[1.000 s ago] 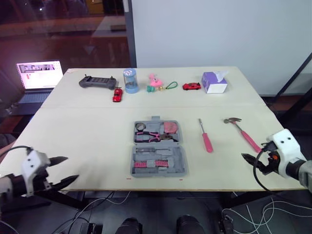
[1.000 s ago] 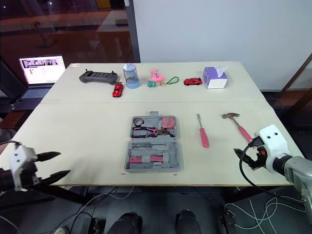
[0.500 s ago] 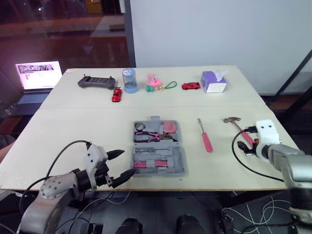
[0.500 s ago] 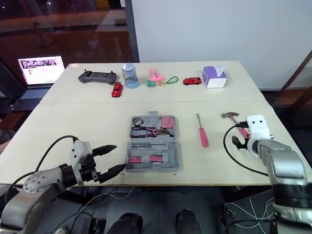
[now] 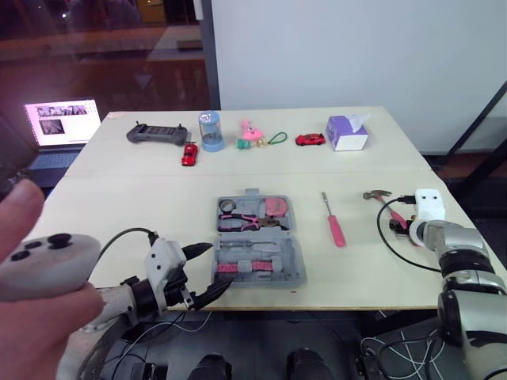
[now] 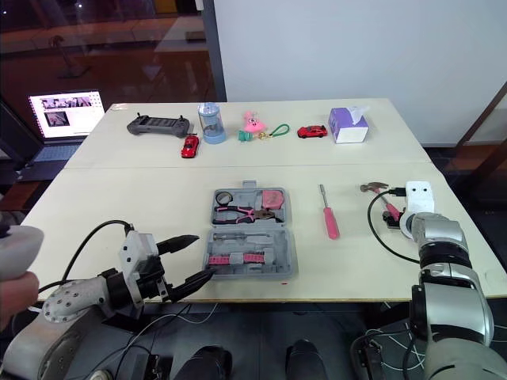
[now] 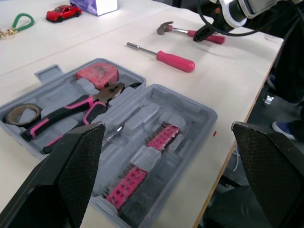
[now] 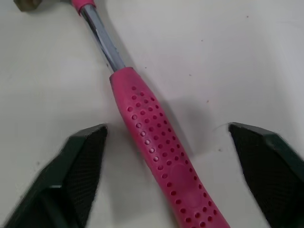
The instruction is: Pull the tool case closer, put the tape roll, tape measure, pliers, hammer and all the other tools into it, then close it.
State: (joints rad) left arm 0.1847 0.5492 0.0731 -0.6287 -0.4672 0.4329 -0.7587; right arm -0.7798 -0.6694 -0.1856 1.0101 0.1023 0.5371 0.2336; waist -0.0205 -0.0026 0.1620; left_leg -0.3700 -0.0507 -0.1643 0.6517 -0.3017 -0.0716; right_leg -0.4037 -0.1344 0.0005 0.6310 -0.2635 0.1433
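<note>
Fingers [image 8: 76, 175] of right gripper [image 8: 167, 127] stood open astride hammer [image 8: 166, 166] handle, right of tool case [image 7: 190, 111]. Left gripper [image 5: 222, 264] open at case's near-left corner. I judged hammer rigid, head-heavy; best hold pink dimpled handle near head.

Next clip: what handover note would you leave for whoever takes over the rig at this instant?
Left gripper open at the near left corner of the tool case. Right gripper open, straddling the hammer handle, not closed on it. The tool case lies open near the front edge, with tape roll, tape measure and pliers inside. Screwdriver and hammer lie on the table to its right. To do: load both, close it.
</note>
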